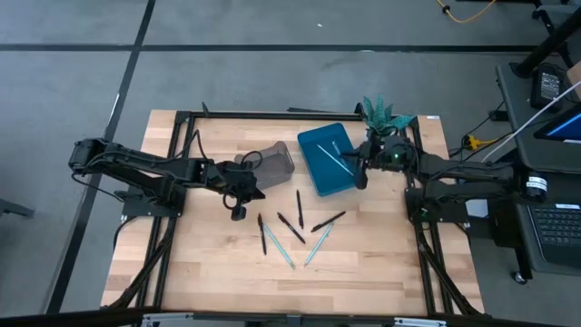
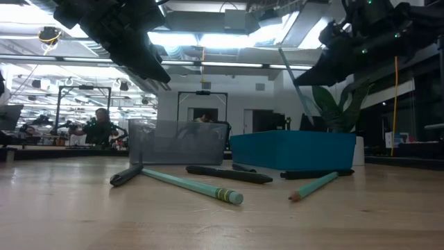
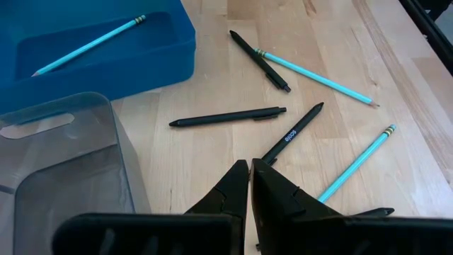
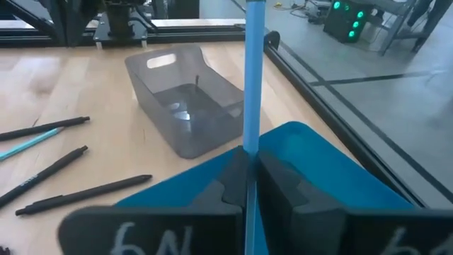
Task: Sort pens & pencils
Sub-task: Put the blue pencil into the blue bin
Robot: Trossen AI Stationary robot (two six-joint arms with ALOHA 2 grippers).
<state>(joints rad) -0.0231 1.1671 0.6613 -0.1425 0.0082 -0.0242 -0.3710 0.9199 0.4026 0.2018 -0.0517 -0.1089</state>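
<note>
My right gripper (image 1: pixel 361 173) hovers over the blue tray (image 1: pixel 313 177) at the far right, shut on a light blue pencil (image 4: pixel 253 71). Another light blue pencil (image 1: pixel 336 160) lies flat inside that tray. On the bare wood in the middle lie several black pens, such as one (image 1: pixel 299 207) and another (image 1: pixel 329 221), and two light blue pencils (image 1: pixel 280 247) (image 1: pixel 318 243). My left gripper (image 3: pixel 250 170) hangs shut and empty above the table, beside the grey bin (image 1: pixel 272 163). My right gripper pinches the light blue pencil's shaft (image 4: pixel 249 142) between its two fingers (image 4: pixel 226 177), which lie across it. In the low view the pencil (image 2: pixel 293 83) stands steeply tilted, sticking out above and below the fingers, lifted clear over the blue tray.
A clear grey bin (image 4: pixel 191 106) stands left of the blue tray. A small green plant (image 1: pixel 386 116) sits at the far right corner, close behind my right gripper. A black frame rail (image 1: pixel 300 114) runs along the table's far edge. Bare wood lies toward the near edge.
</note>
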